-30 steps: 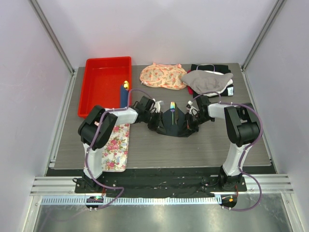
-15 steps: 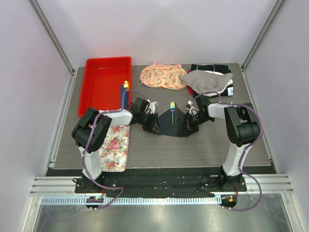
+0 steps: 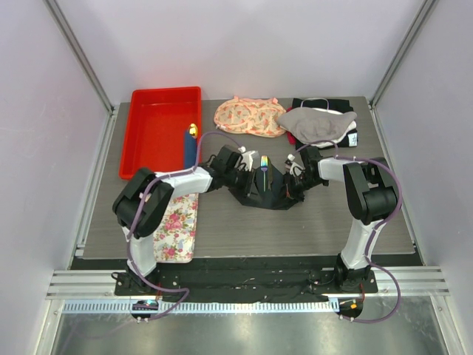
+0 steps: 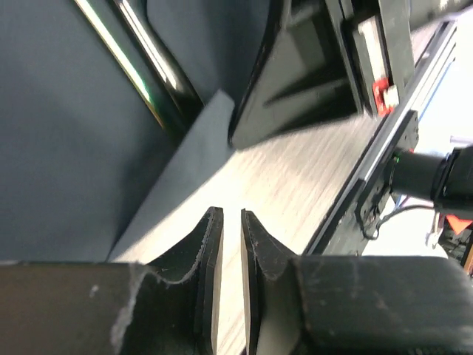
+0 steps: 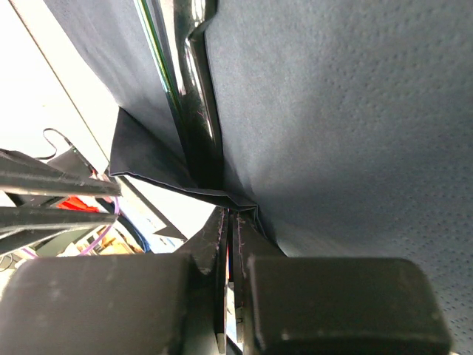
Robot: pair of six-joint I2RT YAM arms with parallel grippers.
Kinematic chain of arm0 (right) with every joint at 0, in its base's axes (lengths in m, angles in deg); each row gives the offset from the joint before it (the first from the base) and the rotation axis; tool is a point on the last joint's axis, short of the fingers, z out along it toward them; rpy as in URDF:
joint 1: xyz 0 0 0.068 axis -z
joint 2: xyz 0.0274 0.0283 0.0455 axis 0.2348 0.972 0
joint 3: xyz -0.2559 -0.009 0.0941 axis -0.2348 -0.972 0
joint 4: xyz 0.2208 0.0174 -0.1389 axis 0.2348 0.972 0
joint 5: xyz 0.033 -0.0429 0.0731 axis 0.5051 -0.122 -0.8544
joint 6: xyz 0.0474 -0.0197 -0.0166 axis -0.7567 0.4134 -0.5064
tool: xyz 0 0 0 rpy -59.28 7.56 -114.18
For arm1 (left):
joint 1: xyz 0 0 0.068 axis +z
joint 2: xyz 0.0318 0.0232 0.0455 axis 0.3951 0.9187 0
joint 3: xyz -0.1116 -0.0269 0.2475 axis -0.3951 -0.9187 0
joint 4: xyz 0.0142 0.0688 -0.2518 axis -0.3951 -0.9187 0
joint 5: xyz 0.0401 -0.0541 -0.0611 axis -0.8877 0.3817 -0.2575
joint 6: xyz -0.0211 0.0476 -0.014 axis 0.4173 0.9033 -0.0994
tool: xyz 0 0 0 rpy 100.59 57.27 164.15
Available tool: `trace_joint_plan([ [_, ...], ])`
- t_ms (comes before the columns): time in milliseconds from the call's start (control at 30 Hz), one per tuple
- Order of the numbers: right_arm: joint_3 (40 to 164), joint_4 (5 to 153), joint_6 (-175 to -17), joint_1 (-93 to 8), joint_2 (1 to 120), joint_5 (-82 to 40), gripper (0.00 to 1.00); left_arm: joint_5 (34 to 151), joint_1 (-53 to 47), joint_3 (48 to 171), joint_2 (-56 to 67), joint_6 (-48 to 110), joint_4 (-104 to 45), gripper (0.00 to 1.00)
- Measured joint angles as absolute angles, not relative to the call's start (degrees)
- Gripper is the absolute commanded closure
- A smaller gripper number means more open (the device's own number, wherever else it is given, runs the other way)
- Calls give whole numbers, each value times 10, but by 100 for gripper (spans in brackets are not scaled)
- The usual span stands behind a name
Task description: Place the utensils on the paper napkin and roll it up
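The dark paper napkin (image 3: 267,194) lies crumpled mid-table, its sides lifted around the utensils (image 3: 264,164), whose shiny tips stick out at the far end. My left gripper (image 3: 242,171) is at the napkin's left side by the utensils' near ends. In the left wrist view its jaws (image 4: 231,218) stand a narrow gap apart, empty, over bare table beside the napkin (image 4: 66,148) and the utensils (image 4: 151,70). My right gripper (image 3: 290,186) is at the napkin's right side. The right wrist view shows it (image 5: 230,214) shut on a folded edge of the napkin (image 5: 340,111), next to the utensils (image 5: 194,96).
A red tray (image 3: 159,129) sits at the back left with a blue yellow-tipped stick (image 3: 191,140) at its right rim. A floral tray (image 3: 179,222) lies under the left arm. A floral cloth (image 3: 247,117) and a grey cloth (image 3: 318,124) on folded black cloth lie at the back.
My left gripper has risen a little at the napkin's left side. The napkin's left side has spread out to the left. The right arm has stayed put.
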State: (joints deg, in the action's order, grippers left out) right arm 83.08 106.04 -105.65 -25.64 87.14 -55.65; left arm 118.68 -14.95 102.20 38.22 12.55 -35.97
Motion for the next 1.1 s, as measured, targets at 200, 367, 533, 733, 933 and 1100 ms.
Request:
trace_joint_plan([
  [200, 832, 1062, -1056, -256, 871, -555, 99, 1174, -145, 1035, 420, 107, -347, 85],
  [367, 833, 1063, -1056, -256, 871, -554, 99, 1163, -137, 1036, 448, 94, -347, 89],
  [533, 834, 1066, -1054, -256, 871, -552, 99, 1160, -134, 1036, 449, 87, -349, 94],
  [733, 844, 1084, -1038, -260, 869, -533, 98, 1158, -133, 1036, 449, 85, -349, 96],
  [933, 847, 1109, -1008, -262, 848, -486, 97, 1158, -133, 1036, 450, 84, -349, 97],
  [1100, 849, 1124, -982, -262, 831, -442, 96, 1158, -133, 1036, 450, 82, -349, 97],
])
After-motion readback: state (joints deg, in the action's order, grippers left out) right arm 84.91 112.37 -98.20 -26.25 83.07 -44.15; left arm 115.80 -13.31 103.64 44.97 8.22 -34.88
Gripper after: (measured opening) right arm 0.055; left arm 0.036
